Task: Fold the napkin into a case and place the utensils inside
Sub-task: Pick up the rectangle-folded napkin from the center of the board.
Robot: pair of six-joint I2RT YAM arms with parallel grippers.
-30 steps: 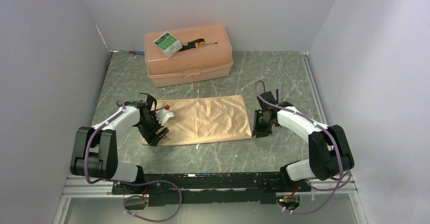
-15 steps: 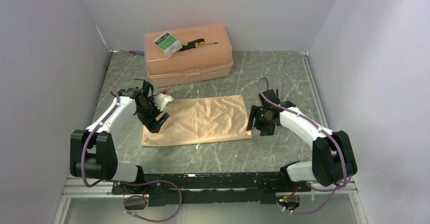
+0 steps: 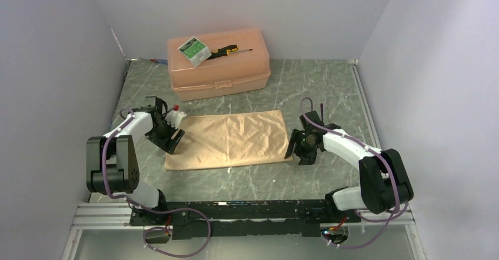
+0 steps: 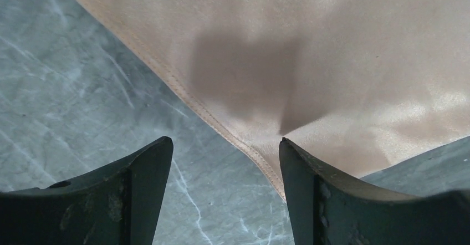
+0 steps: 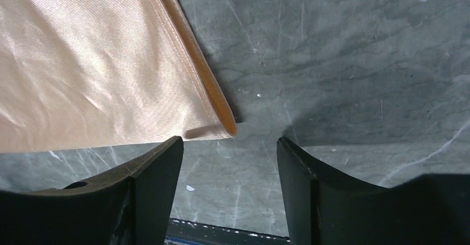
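Note:
The napkin [image 3: 229, 139] lies flat on the table as a wide peach-orange rectangle. My left gripper [image 3: 166, 141] hovers at its left edge, open. In the left wrist view the left gripper [image 4: 224, 145] straddles the napkin's [image 4: 332, 62] stitched hem with nothing pinched. My right gripper [image 3: 298, 149] is at the near right corner, open. In the right wrist view the napkin [image 5: 83, 62] ends in a corner just beyond the right gripper [image 5: 228, 142], and only bare table lies between the fingers. No cutlery is in view.
A rigid peach plastic box [image 3: 219, 66] stands at the back, with a green-and-white packet [image 3: 194, 50] and a screwdriver [image 3: 230, 50] on its lid. White walls close in the left, back and right. A black rail [image 3: 235, 210] runs along the near edge.
My left gripper has moved left and back, off the napkin's surface to its left edge. My right gripper has opened at the napkin's right edge and barely shifted.

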